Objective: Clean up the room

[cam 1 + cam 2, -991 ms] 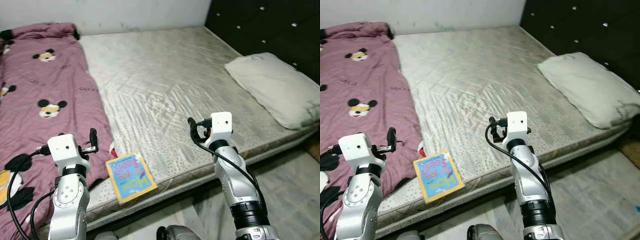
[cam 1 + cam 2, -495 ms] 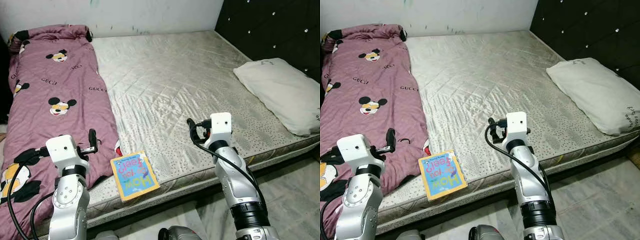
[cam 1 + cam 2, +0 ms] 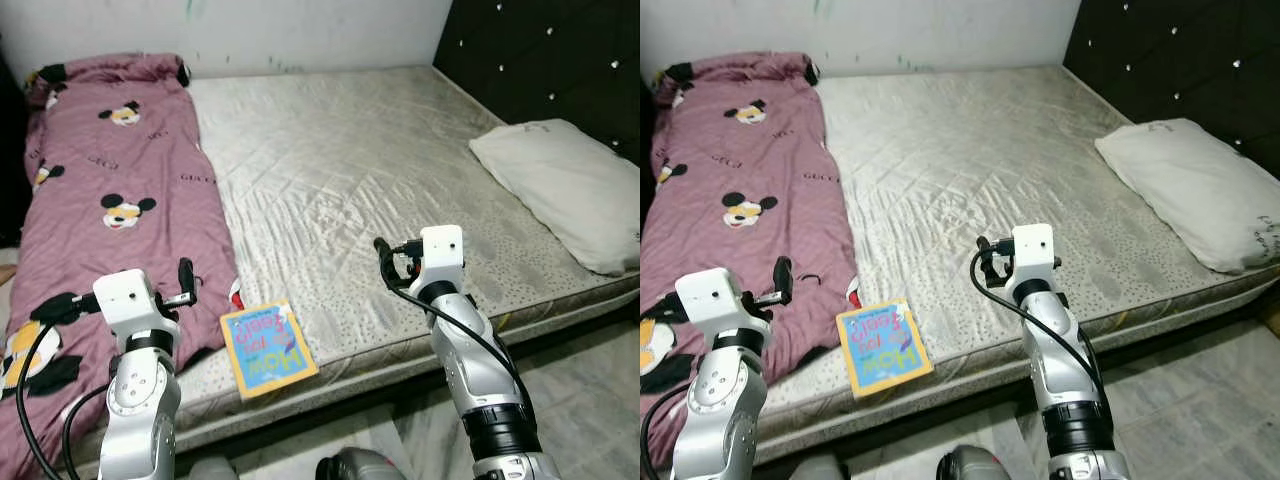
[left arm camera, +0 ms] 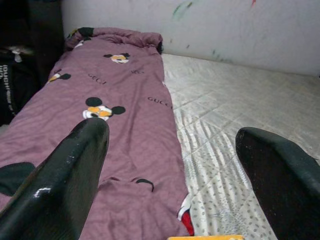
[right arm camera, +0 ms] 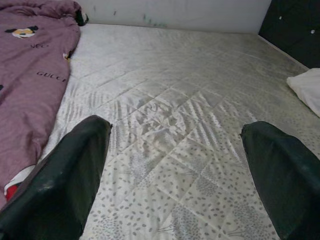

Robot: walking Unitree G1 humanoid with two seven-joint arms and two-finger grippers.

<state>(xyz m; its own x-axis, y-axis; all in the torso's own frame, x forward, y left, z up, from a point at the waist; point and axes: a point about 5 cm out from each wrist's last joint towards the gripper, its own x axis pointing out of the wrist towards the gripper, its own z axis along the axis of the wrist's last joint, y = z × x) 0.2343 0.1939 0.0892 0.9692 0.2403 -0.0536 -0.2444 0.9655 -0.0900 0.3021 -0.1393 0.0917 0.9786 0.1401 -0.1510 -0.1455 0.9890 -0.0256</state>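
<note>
The left gripper [image 4: 165, 165] is held up at the near edge of a bed, its two black fingers [image 4: 60, 185] spread wide with nothing between them. Ahead of it and to its left a purple Mickey Mouse blanket [image 3: 95, 200] runs the length of the mattress [image 3: 350, 170] to the wall [image 3: 250, 30]; the fingers hover over the blanket's near end without touching it. Just to the right of this gripper, between the two arms, a children's book [image 3: 267, 346] with a yellow border and blue cover lies flat at the mattress's front edge, its corner hanging slightly over. A small red and white part of the blanket's print shows at its edge just beyond the book.

The right gripper [image 5: 175, 165] is raised over the bare quilted mattress, its fingers [image 5: 65, 175] likewise parted wide and holding nothing. The book lies to its left and a little nearer the robot, apart from it. Well to this gripper's right, a white pillow [image 3: 560, 185] rests against the dark tufted headboard [image 3: 540, 60]. Below both arms, grey marbled floor [image 3: 590, 380] shows beside the bed.
</note>
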